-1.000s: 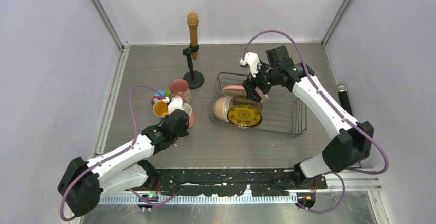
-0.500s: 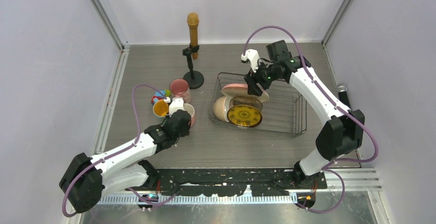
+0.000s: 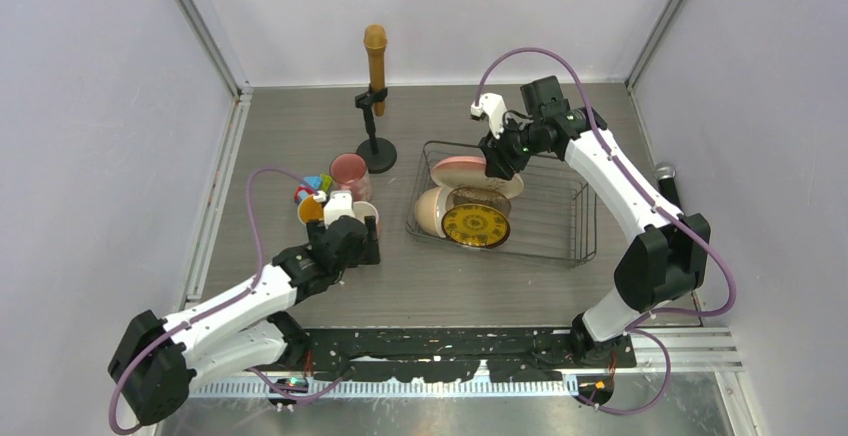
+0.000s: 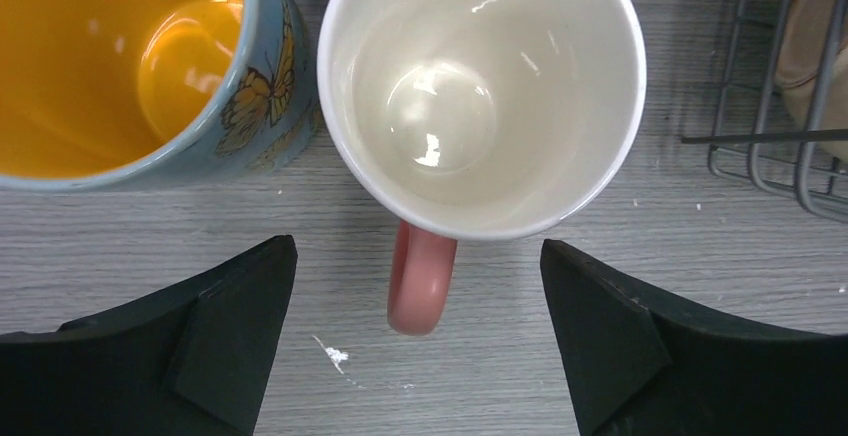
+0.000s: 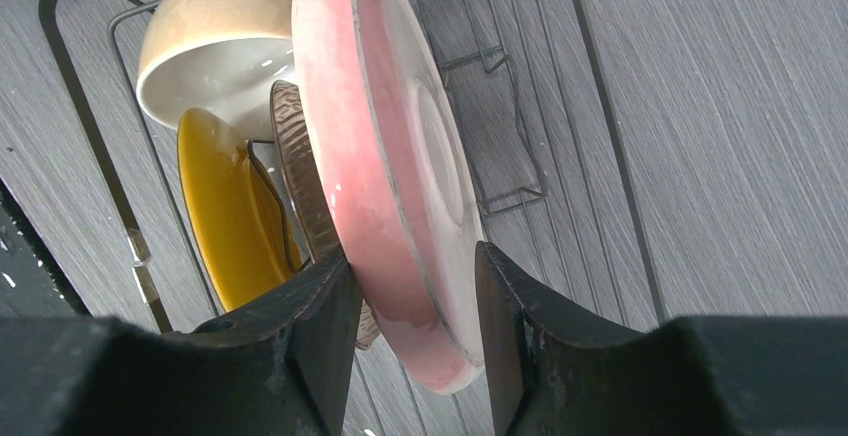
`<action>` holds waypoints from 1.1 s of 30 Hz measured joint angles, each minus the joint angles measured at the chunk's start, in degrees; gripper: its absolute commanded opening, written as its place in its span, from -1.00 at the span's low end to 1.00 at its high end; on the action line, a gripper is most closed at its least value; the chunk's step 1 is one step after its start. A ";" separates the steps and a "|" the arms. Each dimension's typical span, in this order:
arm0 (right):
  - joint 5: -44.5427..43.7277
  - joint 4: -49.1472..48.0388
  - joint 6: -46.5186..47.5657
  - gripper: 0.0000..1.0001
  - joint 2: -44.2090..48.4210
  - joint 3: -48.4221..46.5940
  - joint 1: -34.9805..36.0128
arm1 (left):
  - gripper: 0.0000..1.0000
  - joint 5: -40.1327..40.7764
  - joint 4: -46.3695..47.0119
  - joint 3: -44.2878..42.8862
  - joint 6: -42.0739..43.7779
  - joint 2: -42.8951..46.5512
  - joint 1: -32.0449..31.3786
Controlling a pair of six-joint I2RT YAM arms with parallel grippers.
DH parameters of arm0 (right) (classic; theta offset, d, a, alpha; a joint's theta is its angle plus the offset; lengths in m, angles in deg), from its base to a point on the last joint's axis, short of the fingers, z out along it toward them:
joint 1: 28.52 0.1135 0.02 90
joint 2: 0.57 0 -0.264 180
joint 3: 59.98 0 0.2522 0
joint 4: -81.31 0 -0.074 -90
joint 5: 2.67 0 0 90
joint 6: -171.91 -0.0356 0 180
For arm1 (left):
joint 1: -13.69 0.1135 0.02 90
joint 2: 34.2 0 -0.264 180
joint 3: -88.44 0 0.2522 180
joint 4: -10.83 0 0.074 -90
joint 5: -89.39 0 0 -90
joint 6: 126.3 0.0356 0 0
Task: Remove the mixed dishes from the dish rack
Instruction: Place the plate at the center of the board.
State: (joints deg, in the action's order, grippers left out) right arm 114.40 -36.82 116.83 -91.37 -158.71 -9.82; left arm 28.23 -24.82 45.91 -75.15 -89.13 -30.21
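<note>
A pink mug (image 4: 480,96) with a white inside stands upright on the table, its handle (image 4: 420,281) pointing between the fingers of my open left gripper (image 4: 418,256), which touches nothing. Beside it is the mug with yellow inside (image 4: 130,56). From above, the left gripper (image 3: 362,241) sits just in front of that pink mug (image 3: 366,214). In the dish rack (image 3: 585,218), my right gripper (image 5: 412,261) is closing on the rim of the large pink-and-cream plate (image 5: 390,126), which stands on edge. The small yellow plate (image 5: 225,206), brownish bowl (image 5: 300,176) and cream bowl (image 5: 215,26) lean in front of it.
A second pink mug (image 3: 349,171) and small toy blocks (image 3: 310,186) sit behind the left mugs. A microphone stand (image 3: 375,106) rises left of the rack's far corner. A dark microphone (image 3: 668,191) lies by the right wall. White walls enclose the table.
My left gripper opened and let go of the pink mug, which now stands on the table. My right gripper began to close on the large plate's rim.
</note>
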 measured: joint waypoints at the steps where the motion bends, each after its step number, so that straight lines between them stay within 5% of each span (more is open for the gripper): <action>1: -0.20 -0.07 0.00 0.00 0.00 0.00 -0.02 | 0.99 0.00 -0.31 -0.04 -0.02 0.68 -0.02; 12: -2.64 -0.59 0.13 -0.04 -3.21 0.00 -0.07 | 0.99 -0.63 -4.76 -3.08 0.02 6.23 -0.37; 33: -3.37 -1.49 6.95 -0.85 -3.34 0.00 -0.07 | 0.99 -2.01 -8.76 -5.57 1.90 11.43 -0.61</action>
State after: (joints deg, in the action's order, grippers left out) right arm 111.03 -38.30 123.78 -94.72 -158.71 -9.89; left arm 26.22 -33.58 40.33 -73.25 -77.70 -30.82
